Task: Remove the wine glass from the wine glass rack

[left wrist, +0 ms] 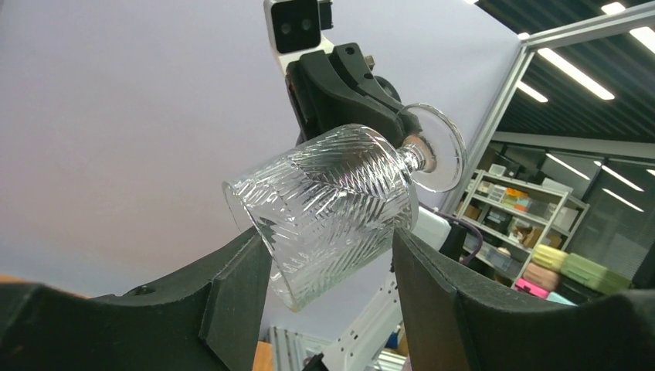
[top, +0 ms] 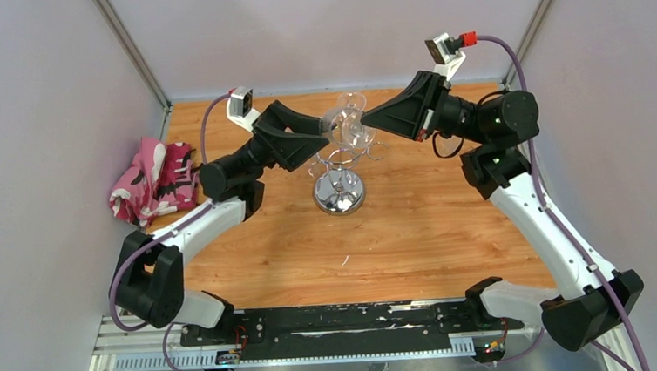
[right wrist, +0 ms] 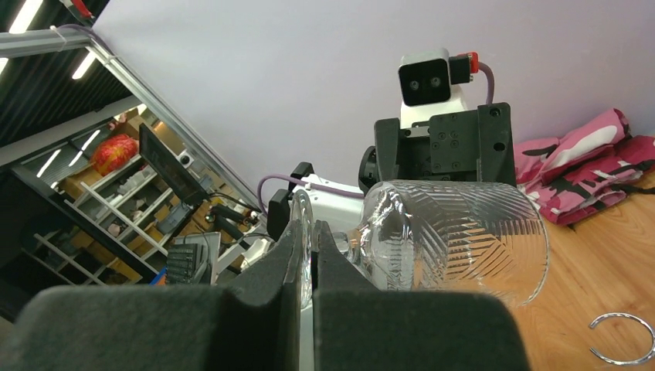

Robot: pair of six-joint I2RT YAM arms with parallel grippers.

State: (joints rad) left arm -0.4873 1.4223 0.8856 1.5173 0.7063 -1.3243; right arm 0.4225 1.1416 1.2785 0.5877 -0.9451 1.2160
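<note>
"Table and rack first: where is the wine glass?"

"Just above the rack's hooks, lying on its side. It seems clear of them, so I judge it lifted off."

"Who has it?"

"The right gripper, to the rack's right, is pinched tight on the foot. The left gripper, to the rack's left, has its fingers spread either side of the bowl — not squeezing."

"Then close the left gripper on the bowl, open the right to let go of the foot, and so hand the glass to the left."

"Any writing?"

"None I can read — no brand, no label."
</note>
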